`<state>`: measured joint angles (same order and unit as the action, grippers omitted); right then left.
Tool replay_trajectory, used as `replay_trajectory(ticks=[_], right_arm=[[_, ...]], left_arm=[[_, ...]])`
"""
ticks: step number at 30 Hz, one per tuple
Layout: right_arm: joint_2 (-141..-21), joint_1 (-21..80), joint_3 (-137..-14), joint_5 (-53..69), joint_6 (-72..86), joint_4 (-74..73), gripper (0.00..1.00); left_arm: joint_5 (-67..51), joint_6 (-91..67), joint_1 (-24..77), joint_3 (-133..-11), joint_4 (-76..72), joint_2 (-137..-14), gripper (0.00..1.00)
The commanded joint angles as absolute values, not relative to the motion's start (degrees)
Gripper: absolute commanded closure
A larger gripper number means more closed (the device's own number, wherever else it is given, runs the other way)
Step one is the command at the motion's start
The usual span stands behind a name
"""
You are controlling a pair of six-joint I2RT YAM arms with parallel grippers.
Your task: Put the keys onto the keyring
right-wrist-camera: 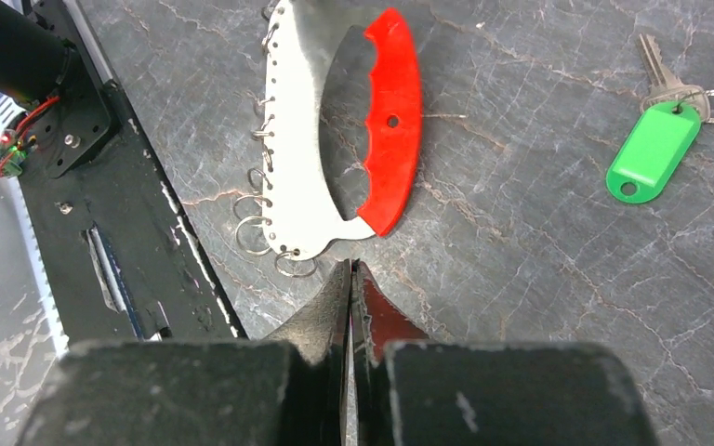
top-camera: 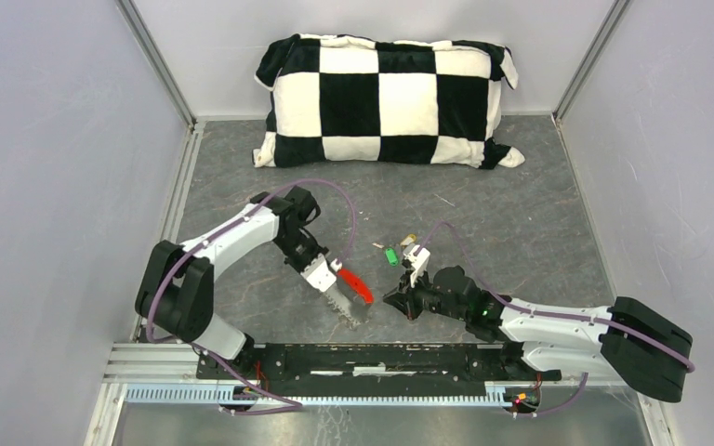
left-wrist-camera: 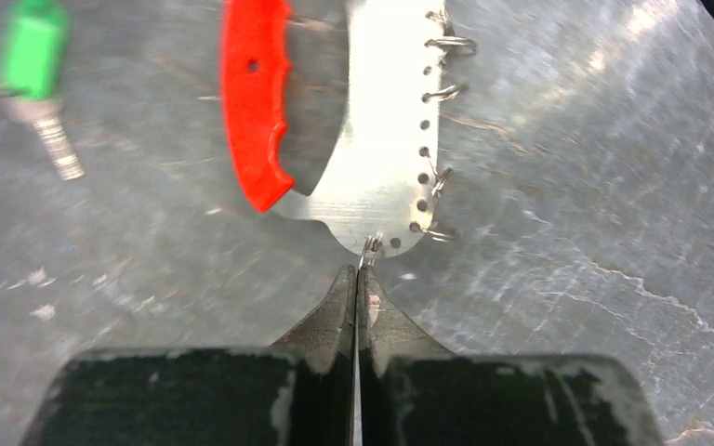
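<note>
The keyring is a flat silver plate (left-wrist-camera: 381, 139) with several small wire rings along one edge and a curved red tag (left-wrist-camera: 256, 102). It hangs over the grey floor (top-camera: 349, 302). My left gripper (left-wrist-camera: 361, 269) is shut on a small ring at the plate's near end; in the top view the gripper (top-camera: 328, 282) is at the plate's upper left. My right gripper (right-wrist-camera: 351, 267) is shut with nothing seen between its fingers, its tips just short of the plate's (right-wrist-camera: 302, 139) other end, beside the red tag (right-wrist-camera: 392, 121). The green-headed key (right-wrist-camera: 653, 149) lies loose to the right (top-camera: 391, 255). A brass-headed key (top-camera: 409, 239) lies beside it.
A black-and-white checkered pillow (top-camera: 386, 98) lies at the back. The black base rail (top-camera: 372, 358) runs along the near edge, close to the keyring (right-wrist-camera: 121, 242). Grey walls close in left and right.
</note>
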<state>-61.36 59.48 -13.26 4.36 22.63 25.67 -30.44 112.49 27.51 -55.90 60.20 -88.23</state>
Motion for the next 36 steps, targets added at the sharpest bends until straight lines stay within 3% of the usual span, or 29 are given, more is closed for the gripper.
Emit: replay_trajectory(ticks=[1,10,16,23,29,36], right_arm=[[-58.72,59.09,-16.26,4.48,21.05,26.29,0.98],[-51.47,58.97,-22.73,4.83,15.33,23.85,0.96],[-48.44,59.03,-26.73,9.69,10.24,25.74,0.85],[-48.82,58.94,-31.81,20.84,2.52,29.00,0.68],[-50.86,59.03,-34.27,28.30,3.77,34.56,0.60],[-52.33,59.68,-34.91,32.14,4.17,39.54,0.54]], left_arm=[[-38.91,96.55,27.88,-63.59,61.97,-82.30,0.98],[-47.19,63.44,27.95,-72.49,61.87,-72.70,0.98],[-55.18,45.57,27.95,-76.49,61.87,-68.93,0.98],[-63.41,51.47,27.95,-72.77,59.44,-59.02,0.98],[-69.27,48.11,27.95,-69.91,49.98,-53.71,0.98],[-76.81,55.48,28.06,-70.89,49.27,-53.79,0.98]])
